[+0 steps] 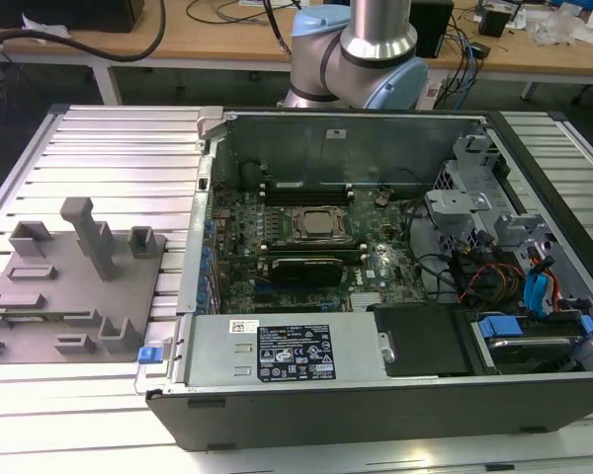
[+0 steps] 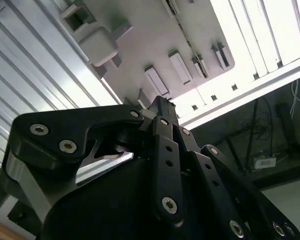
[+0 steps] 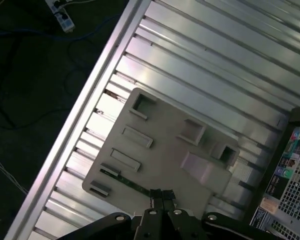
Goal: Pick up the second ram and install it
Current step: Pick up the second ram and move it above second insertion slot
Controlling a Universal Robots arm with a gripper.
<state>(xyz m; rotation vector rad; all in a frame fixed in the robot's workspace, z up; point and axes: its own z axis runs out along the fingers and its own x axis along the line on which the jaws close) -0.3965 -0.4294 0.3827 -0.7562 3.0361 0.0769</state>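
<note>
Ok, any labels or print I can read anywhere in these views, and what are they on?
Black label on the power supply: too small to read.
White sticker beside it: blurred, unreadable.
Coloured stickers on the computer case, first wrist view: unreadable.

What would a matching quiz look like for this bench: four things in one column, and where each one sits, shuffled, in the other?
Column A
1. gray tray
2. CPU socket
3. end effector
4. second ram

Column B
a. inside the open computer case
b. a dark strip lying on the gray tray
c. on the ribbed metal table
d. poised over the gray tray

Pairs: 1-c, 2-a, 3-d, 4-b
</note>
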